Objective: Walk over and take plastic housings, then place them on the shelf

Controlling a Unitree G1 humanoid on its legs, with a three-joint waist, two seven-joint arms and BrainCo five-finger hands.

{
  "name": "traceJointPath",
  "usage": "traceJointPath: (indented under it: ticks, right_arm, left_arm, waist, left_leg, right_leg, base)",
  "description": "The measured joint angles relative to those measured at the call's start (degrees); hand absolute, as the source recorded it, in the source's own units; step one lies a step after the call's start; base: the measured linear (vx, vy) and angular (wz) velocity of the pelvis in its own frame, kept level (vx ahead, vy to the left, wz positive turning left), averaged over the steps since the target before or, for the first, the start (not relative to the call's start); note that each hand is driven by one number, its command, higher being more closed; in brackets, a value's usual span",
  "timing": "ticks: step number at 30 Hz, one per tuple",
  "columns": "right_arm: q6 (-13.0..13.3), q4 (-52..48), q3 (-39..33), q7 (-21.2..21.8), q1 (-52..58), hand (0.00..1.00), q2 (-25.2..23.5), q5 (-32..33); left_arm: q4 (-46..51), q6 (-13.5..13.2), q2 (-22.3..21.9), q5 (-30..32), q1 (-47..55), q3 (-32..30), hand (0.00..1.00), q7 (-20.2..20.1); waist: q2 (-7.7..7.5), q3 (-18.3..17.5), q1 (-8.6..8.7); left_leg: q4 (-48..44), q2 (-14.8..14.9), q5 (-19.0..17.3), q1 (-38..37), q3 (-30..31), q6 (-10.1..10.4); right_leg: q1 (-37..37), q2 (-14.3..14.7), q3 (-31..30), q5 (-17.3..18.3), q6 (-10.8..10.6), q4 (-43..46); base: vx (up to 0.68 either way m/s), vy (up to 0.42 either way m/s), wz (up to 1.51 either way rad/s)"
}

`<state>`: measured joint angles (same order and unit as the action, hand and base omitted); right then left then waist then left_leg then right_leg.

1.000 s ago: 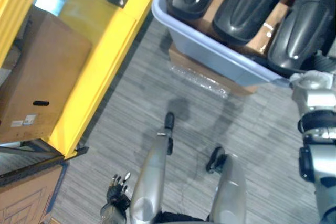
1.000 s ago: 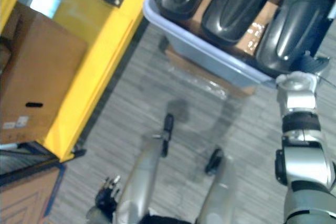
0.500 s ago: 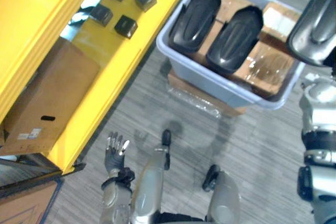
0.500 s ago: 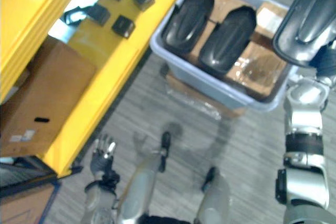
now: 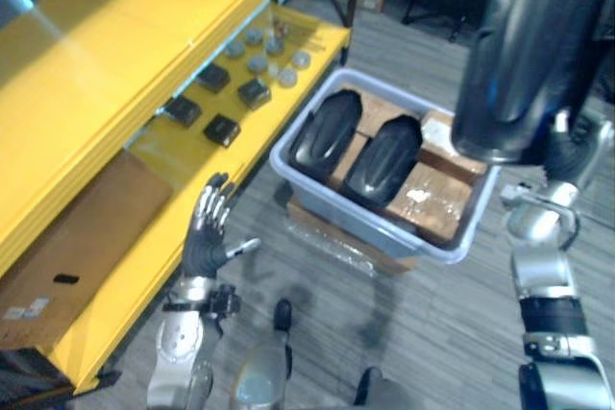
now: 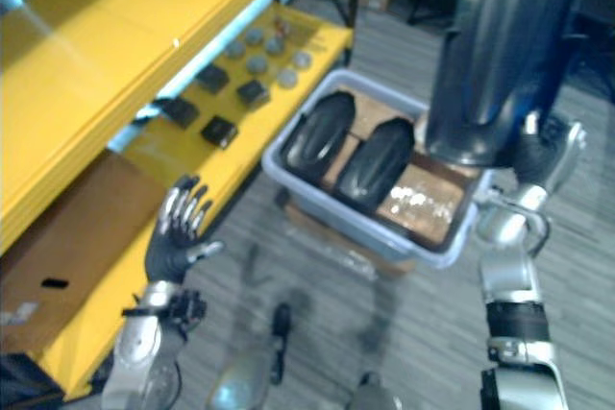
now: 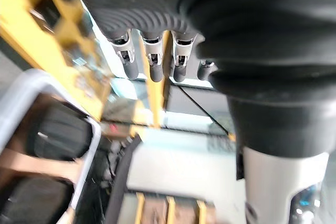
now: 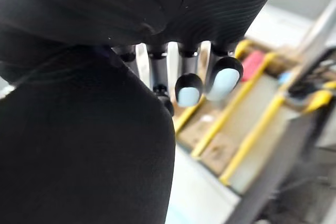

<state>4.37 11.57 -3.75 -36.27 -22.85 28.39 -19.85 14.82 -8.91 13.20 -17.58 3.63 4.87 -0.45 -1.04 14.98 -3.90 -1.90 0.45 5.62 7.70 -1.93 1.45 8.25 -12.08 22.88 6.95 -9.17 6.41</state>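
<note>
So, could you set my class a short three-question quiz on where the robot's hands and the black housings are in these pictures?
1. True or false: the left hand grips a housing.
2. How many housings lie in the grey bin? A one, B two, C four.
3. Fill in: the raised housing is held up by the robot's ___ hand.

Key
1. False: its fingers are spread and hold nothing.
2. B.
3. Right: the right hand holds it above the bin.
</note>
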Motion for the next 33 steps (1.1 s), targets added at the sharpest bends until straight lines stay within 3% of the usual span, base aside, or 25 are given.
traceJointPath:
  ticks: [4, 7, 11, 17, 33]
  right_arm:
    - [3.7, 0.1, 4.4, 1.6, -1.1, 1.0, 0.0, -1.7]
    - [7.2, 0.6, 7.8, 1.6, -2.6, 1.0, -0.7, -4.7]
    - [10.8, 0.7, 11.9, 1.2, -4.7, 1.0, -1.6, -9.4]
    - [13.2, 2.8, 15.6, 1.3, -6.9, 1.0, -2.5, -13.7]
    - [13.4, 7.5, 24.2, 5.7, -5.8, 1.0, -4.4, -17.1]
  left_arm:
    - [-7.2, 2.7, 1.1, -5.0, -7.5, 0.9, 0.0, -0.8]
    - [-13.0, 7.0, 1.3, -18.3, -10.9, 2.0, 0.0, -3.9]
    - [-18.4, 10.3, 1.4, -26.7, -13.1, 5.8, 0.0, -6.8]
    - [-24.3, 10.3, 1.4, -27.1, -16.2, 7.2, 0.0, -6.9]
    - [-26.8, 10.1, 1.2, -27.2, -17.1, 9.8, 0.0, -6.2]
  waist:
    - [0.12, -2.0, 0.74]
    - [0.62, -2.9, 1.43]
    - [1.0, -3.6, 1.69]
    - [0.91, -3.9, 1.6]
    - [0.23, -5.1, 1.31]
  left_leg:
    - [4.6, 0.0, 1.9, -3.8, -1.8, -0.1]
    - [6.6, 0.4, 3.2, -5.7, -2.8, 0.0]
    - [6.6, 1.3, 3.8, -5.7, -3.4, 0.3]
    - [6.9, 2.5, 4.7, -5.7, -3.5, 0.8]
    - [7.0, 3.0, 5.2, -5.6, -3.1, 0.9]
  right_leg:
    - [0.6, -0.4, -1.6, -0.2, 0.1, -0.3]
    - [0.9, -0.1, -2.7, -0.5, 0.4, -0.5]
    - [0.9, 1.0, -3.4, -1.3, 1.1, -1.4]
    - [0.9, 2.5, -3.9, -2.0, 1.8, -2.0]
    - [1.5, 3.2, -4.0, -2.7, 2.1, -3.7]
  base:
    - [-0.04, 0.028, -0.25]
    - [-0.05, 0.009, -0.17]
    - [-0.06, -0.012, -0.12]
    - [-0.06, -0.021, -0.03]
    - [-0.02, -0.003, 0.0]
